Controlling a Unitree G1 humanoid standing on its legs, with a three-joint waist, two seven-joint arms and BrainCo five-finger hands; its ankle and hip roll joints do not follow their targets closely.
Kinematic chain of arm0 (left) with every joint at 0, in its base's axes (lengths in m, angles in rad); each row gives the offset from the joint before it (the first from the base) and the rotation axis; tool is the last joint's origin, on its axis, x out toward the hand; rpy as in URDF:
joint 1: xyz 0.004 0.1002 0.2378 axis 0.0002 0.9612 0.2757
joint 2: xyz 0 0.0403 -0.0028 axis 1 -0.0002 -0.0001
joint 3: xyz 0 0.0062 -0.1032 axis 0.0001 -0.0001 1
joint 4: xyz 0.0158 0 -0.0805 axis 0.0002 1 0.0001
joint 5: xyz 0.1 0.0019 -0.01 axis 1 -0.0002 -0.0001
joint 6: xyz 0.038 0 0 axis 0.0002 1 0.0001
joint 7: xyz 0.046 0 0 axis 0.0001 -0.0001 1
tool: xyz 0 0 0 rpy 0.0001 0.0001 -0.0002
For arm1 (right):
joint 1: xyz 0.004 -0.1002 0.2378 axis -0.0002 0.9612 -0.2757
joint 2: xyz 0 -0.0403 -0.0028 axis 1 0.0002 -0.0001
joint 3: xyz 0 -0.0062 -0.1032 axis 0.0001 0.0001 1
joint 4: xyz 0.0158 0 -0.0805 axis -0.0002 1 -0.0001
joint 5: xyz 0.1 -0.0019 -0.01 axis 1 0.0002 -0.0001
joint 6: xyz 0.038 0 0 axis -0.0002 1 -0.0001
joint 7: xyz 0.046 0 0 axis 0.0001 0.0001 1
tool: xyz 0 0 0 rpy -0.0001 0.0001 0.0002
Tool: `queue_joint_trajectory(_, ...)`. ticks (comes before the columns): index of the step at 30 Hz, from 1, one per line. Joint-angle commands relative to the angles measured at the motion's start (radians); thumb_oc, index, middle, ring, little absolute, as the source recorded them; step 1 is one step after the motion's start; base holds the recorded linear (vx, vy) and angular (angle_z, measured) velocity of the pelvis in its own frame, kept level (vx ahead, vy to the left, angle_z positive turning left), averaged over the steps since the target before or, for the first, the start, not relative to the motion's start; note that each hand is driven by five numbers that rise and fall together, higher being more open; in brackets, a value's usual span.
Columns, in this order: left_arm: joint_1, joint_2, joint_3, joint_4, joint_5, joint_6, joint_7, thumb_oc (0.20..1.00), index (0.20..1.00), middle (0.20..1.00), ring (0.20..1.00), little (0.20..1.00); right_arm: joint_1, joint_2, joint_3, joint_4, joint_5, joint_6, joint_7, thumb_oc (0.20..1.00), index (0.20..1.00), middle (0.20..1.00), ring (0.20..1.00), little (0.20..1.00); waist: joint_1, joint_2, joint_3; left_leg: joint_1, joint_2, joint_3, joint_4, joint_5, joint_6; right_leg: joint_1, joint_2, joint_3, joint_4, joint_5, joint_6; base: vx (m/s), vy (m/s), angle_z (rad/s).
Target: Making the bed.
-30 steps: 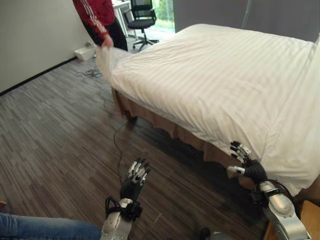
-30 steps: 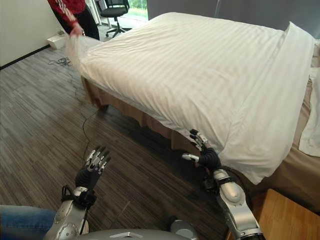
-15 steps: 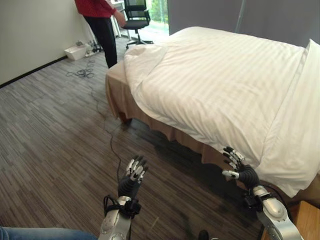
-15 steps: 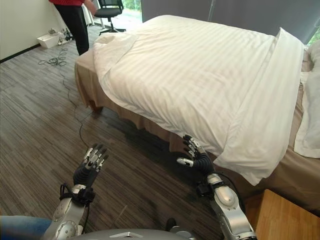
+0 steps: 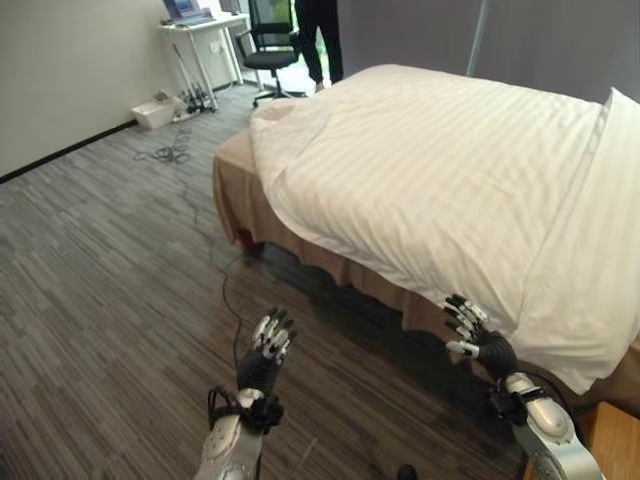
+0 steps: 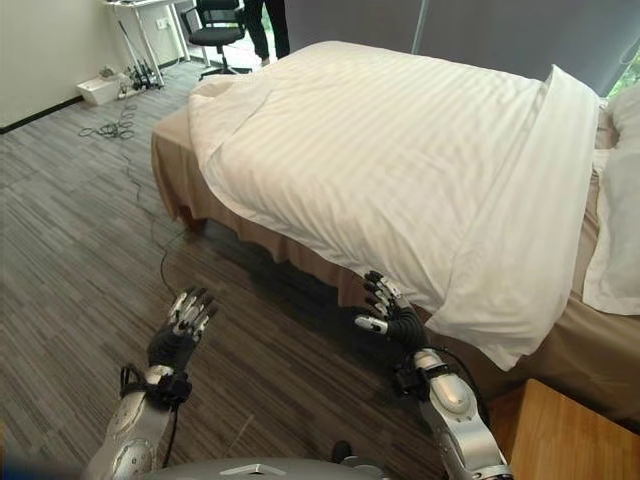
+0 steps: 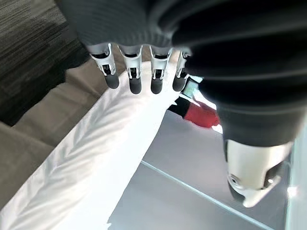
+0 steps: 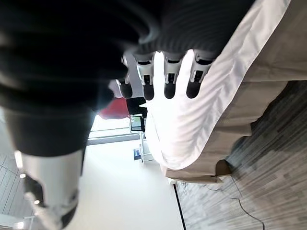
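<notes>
Head views: your right hand point(image 5: 478, 340), fingers spread and empty, sits just below the hanging edge of the white duvet point(image 5: 450, 190); your left hand point(image 6: 182, 325), fingers straight, hovers over the floor point(image 6: 70, 250), well apart from the bed point(image 6: 178, 165). Left wrist view: straight fingers point(image 7: 135, 76), duvet beyond them. Right wrist view: straight fingers point(image 8: 170, 79), duvet edge and bed skirt point(image 8: 259, 103) past them.
</notes>
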Motion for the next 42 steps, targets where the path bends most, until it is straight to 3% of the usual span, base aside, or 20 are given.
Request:
queue_joint_trajectory(1,-0.076,0.031,0.053,-0.066,-0.002,-0.064,-0.002,1.000,1.000,1.000,1.000,1.000,-0.054,-0.029,-0.061,-0.034,0.013,-0.020,0.019,1.000,1.000,1.000,1.000,1.000,-0.028,-0.001,-0.004,-0.037,-0.066,-0.112,0.052,-0.065,0.039,-0.033,0.027,0.111,0.123,-0.157,0.032,0.01,-0.030,-0.03)
queue_joint_trajectory(9,-0.005,0.038,0.109,-0.071,0.027,-0.045,-0.002,1.000,1.000,1.000,1.000,1.000,-0.034,-0.029,-0.087,-0.031,0.002,-0.008,0.029,1.000,1.000,1.000,1.000,1.000,-0.009,-0.015,-0.020,-0.036,-0.063,-0.100,0.065,-0.079,0.042,-0.003,0.029,0.106,0.067,-0.129,0.032,0.01,0.012,-0.05)
queue_joint_trajectory(16,-0.030,0.041,0.093,-0.068,0.057,-0.052,0.026,1.000,1.000,1.000,1.000,1.000,-0.125,-0.028,0.001,-0.033,0.007,0.002,0.045,1.000,1.000,1.000,1.000,1.000,0.012,-0.021,-0.020,-0.030,-0.071,-0.123,0.065,-0.082,0.051,-0.002,0.018,0.093,0.095,-0.140,0.032,0.01,0.056,0.00)
queue_joint_trajectory(24,-0.016,0.046,0.109,-0.108,0.092,-0.055,0.093,1.000,1.000,1.000,1.000,1.000,-0.247,0.011,0.115,-0.008,0.034,0.009,0.024,1.000,1.000,1.000,1.000,1.000,0.074,-0.032,-0.021,-0.028,-0.086,-0.184,0.066,-0.078,0.058,0.018,0.003,0.044,0.101,-0.153,0.032,0.01,0.033,0.26)
queue_joint_trajectory(35,0.010,0.043,0.133,-0.130,0.104,-0.061,0.108,1.000,1.000,1.000,1.000,1.000,-0.271,0.010,0.135,-0.013,-0.022,0.008,0.016,1.000,1.000,1.000,1.000,1.000,0.091,-0.033,-0.009,-0.024,-0.091,-0.185,0.054,-0.080,0.067,0.020,-0.005,0.036,0.093,-0.150,0.040,0.01,0.027,0.07)
queue_joint_trajectory(40,-0.035,0.055,0.130,-0.153,0.102,-0.080,0.123,1.000,1.000,1.000,1.000,1.000,-0.319,0.024,0.154,0.007,-0.016,0.002,0.007,1.000,1.000,1.000,1.000,1.000,0.097,-0.021,0.013,-0.045,-0.094,-0.179,0.081,-0.087,0.079,-0.042,-0.020,0.039,0.204,-0.165,0.049,-0.02,0.063,-0.08)
queue_joint_trajectory(41,-0.050,0.057,0.124,-0.154,0.096,-0.083,0.127,1.000,1.000,1.000,1.000,1.000,-0.329,0.029,0.160,0.011,-0.014,0.001,0.003,1.000,1.000,1.000,1.000,1.000,0.095,-0.017,0.021,-0.049,-0.097,-0.187,0.090,-0.090,0.085,-0.070,-0.028,0.041,0.268,-0.174,0.052,-0.04,0.181,-0.23)
queue_joint_trajectory(42,-0.074,0.058,0.107,-0.158,0.092,-0.088,0.131,1.000,1.000,1.000,1.000,1.000,-0.338,0.045,0.174,0.016,-0.013,-0.002,-0.003,1.000,1.000,1.000,1.000,1.000,0.088,-0.009,0.038,-0.038,-0.112,-0.208,0.096,-0.093,0.101,-0.131,-0.056,0.037,0.434,-0.157,0.060,-0.02,0.148,-0.16)
